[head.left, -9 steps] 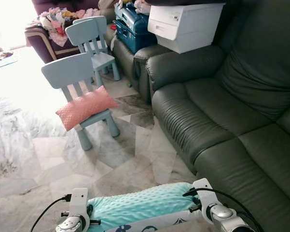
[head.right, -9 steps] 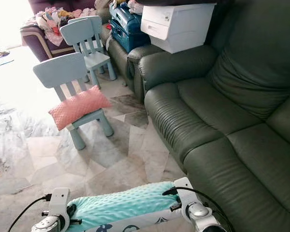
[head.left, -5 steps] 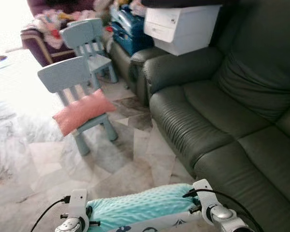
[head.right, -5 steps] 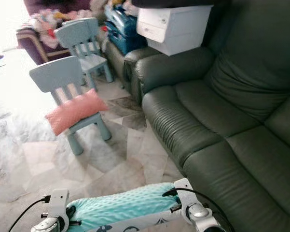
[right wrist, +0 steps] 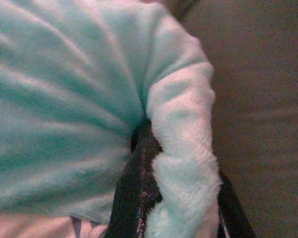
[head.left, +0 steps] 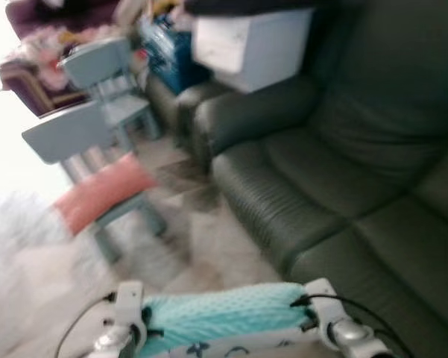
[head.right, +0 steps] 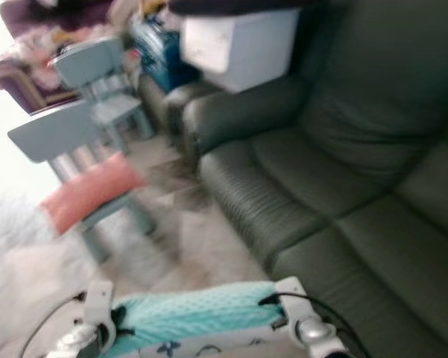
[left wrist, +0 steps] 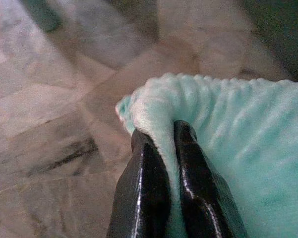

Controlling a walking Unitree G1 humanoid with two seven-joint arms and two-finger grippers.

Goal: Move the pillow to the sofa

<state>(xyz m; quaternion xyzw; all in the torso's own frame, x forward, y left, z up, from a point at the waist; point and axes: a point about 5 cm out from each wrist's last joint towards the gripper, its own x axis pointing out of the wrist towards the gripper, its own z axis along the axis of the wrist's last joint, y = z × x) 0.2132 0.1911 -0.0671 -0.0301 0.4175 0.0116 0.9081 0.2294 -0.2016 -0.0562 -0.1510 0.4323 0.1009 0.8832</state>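
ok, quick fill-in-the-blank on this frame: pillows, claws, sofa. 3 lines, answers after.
1. Both claws, left claw and right claw, are shut on the ___ pillow.
2. The pink pillow lies on a light blue ___.
3. The white box sits on the dark ___'s arm.

Missing words: turquoise; chair; sofa
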